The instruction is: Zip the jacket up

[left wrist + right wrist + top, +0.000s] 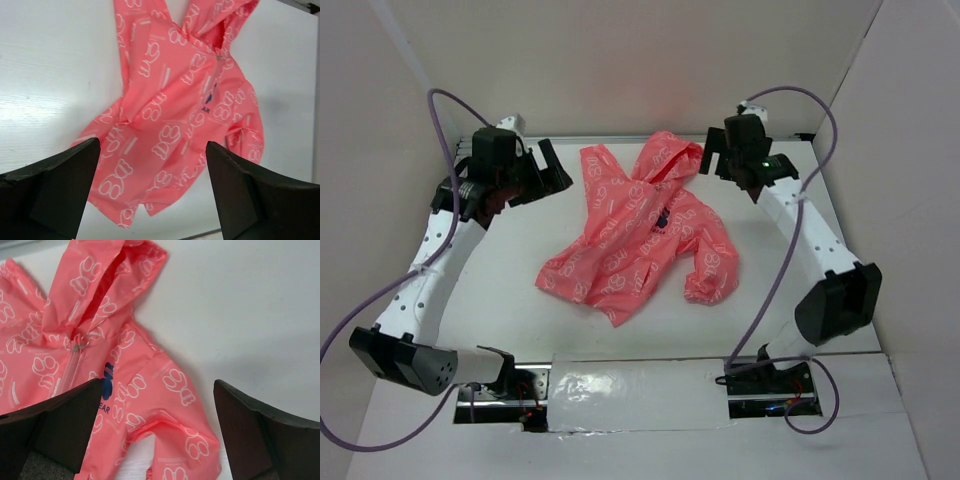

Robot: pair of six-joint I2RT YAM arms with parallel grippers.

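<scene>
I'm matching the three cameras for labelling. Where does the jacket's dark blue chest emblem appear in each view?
Top external: the emblem sits just above the picture's centre, on the jacket.
Left wrist: right of centre, in the upper half.
Right wrist: left of centre, slightly below the middle.
Shared landmark: the hood lies above the emblem in all three views.

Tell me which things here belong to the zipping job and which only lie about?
Belong to the job: the jacket, its zipper pull at the neck, the left end effector, the right end effector, both open.
Only lying about: the purple cables, the shiny tape strip at the near edge.
</scene>
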